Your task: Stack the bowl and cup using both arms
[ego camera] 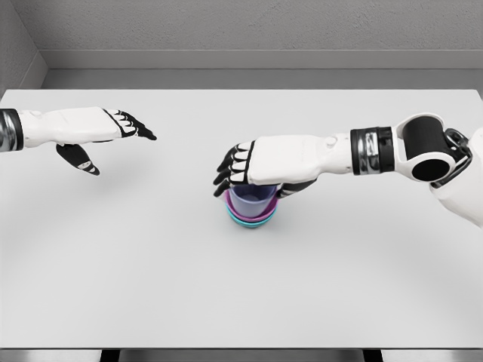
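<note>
A translucent purple cup (pixel 253 201) stands inside a magenta bowl (pixel 232 210), which is nested in a teal bowl (pixel 252 225) at the middle of the white table (pixel 241 294). My right hand (pixel 253 187) lies over the cup from the right. Its fingers curl down at the cup's left rim and its thumb (pixel 294 188) is at the right side, shut on the cup. The cup's upper part is hidden under the palm. My left hand (pixel 122 154) hovers at the far left, well away from the stack, with fingers stretched out and holding nothing.
A grey wall (pixel 241 30) runs behind the table's far edge. The table's near edge lies at the bottom of the view.
</note>
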`<act>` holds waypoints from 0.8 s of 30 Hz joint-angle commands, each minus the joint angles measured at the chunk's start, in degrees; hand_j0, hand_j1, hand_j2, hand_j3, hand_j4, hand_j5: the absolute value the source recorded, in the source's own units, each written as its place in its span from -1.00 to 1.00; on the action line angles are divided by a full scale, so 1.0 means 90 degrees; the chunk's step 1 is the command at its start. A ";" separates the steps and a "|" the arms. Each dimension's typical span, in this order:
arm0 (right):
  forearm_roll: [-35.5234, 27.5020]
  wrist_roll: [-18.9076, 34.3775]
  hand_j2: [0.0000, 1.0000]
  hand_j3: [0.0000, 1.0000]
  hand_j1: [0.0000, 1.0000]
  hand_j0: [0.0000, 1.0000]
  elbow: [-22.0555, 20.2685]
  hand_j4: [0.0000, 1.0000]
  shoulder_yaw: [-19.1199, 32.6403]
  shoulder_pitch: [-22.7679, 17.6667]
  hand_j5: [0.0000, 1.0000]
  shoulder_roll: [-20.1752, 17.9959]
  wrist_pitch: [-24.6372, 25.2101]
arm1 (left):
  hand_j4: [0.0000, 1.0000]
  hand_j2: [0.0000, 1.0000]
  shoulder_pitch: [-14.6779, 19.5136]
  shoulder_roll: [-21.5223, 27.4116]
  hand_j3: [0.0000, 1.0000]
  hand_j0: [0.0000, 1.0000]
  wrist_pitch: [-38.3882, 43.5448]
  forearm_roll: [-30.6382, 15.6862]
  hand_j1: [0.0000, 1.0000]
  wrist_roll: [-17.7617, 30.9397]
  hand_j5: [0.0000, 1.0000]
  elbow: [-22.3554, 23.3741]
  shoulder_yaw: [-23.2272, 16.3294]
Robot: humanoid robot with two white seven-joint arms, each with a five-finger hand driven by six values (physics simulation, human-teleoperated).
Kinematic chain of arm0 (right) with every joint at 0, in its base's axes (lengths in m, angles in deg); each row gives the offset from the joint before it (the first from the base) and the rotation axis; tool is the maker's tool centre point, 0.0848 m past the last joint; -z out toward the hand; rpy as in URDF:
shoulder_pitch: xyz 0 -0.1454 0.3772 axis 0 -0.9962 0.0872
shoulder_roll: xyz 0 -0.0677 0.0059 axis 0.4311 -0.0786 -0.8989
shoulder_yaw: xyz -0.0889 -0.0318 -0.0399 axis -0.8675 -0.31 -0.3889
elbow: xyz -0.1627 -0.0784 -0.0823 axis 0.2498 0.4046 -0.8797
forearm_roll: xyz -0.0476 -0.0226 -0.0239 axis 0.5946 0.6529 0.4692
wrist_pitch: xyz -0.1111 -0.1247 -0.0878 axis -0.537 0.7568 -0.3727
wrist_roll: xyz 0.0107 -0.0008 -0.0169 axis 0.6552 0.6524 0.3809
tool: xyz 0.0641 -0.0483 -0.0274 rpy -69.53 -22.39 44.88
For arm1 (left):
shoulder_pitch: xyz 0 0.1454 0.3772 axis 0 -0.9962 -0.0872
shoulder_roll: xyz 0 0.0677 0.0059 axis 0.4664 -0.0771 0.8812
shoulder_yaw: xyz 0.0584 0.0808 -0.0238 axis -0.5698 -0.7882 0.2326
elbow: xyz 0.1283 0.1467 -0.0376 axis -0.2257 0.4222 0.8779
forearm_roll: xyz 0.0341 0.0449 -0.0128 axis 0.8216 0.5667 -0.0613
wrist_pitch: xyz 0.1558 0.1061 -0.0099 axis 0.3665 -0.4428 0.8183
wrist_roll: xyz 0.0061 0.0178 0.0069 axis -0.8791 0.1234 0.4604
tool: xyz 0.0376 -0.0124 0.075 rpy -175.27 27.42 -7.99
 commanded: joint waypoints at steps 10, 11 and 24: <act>-0.0155 -0.0003 1.00 1.00 1.00 1.00 0.0198 1.00 0.1391 -0.0244 1.00 -0.0468 0.0018 | 1.00 1.00 0.0000 0.0005 1.00 1.00 0.0016 -0.0036 1.00 -0.0003 1.00 -0.0001 0.0005; -0.0164 -0.0003 1.00 1.00 1.00 1.00 0.0276 1.00 0.1586 -0.0371 1.00 -0.0468 0.0018 | 1.00 1.00 0.0000 0.0005 1.00 1.00 0.0016 -0.0036 1.00 -0.0003 1.00 0.0008 0.0005; -0.0301 -0.0003 1.00 1.00 1.00 1.00 0.1223 1.00 0.2104 -0.0703 1.00 -0.0615 0.0018 | 1.00 1.00 -0.0098 -0.0014 1.00 1.00 0.0016 -0.0036 1.00 -0.0003 1.00 0.0370 -0.0005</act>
